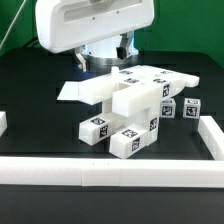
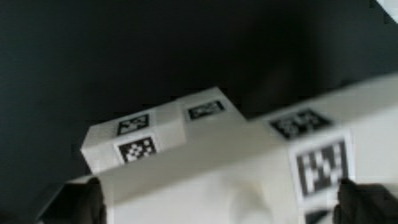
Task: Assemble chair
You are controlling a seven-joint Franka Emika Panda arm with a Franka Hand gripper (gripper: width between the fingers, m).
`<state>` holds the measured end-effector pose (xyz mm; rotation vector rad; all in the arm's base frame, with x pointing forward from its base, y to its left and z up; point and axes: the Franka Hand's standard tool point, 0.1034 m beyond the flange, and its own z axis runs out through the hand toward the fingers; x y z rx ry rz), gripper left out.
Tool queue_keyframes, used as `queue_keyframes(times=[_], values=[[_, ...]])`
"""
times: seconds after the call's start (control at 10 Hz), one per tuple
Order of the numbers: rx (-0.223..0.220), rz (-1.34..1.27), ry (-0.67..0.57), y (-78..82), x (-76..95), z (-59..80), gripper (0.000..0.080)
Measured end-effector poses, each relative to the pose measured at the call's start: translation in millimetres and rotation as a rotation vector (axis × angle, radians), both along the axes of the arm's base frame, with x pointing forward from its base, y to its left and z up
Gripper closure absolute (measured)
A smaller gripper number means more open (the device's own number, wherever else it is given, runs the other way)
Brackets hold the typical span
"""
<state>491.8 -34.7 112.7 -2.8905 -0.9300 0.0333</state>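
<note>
The hand [image 2: 222, 208] hung just over the joined white chair parts [image 1: 135, 100], its fingers [image 2: 80, 205] spread wide. The large tagged pieces stood joined together in the middle of the black table [image 1: 35, 135], a white border rail [image 1: 100, 172] nearer the exterior camera.

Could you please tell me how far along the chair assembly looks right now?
Done: the large chair parts are joined into one standing piece. In hand: nothing; the gripper is open above a tagged block. Left: two small tagged cubes stand apart at the exterior view's right, so only their fitting seems to remain.
</note>
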Motion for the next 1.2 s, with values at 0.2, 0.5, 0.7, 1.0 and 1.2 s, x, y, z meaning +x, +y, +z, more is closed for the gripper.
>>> queue_keyframes(times=[0.2,0.5,0.7,1.0,1.2], values=[[-0.008,0.045,-0.014,-2.1,-24.7,-9.2,0.0151],[-0.022,0.024,-0.017,-8.3,-38.3,-27.1,0.0151],[-0.024,0.012,-0.002,-2.4,-40.5,-34.4,0.0151],[-0.020,-0.001,0.003,15.5,-34.5,-36.9,0.0151],[-0.020,-0.026,-0.002,29.7,-23.0,-37.7,0.0151]])
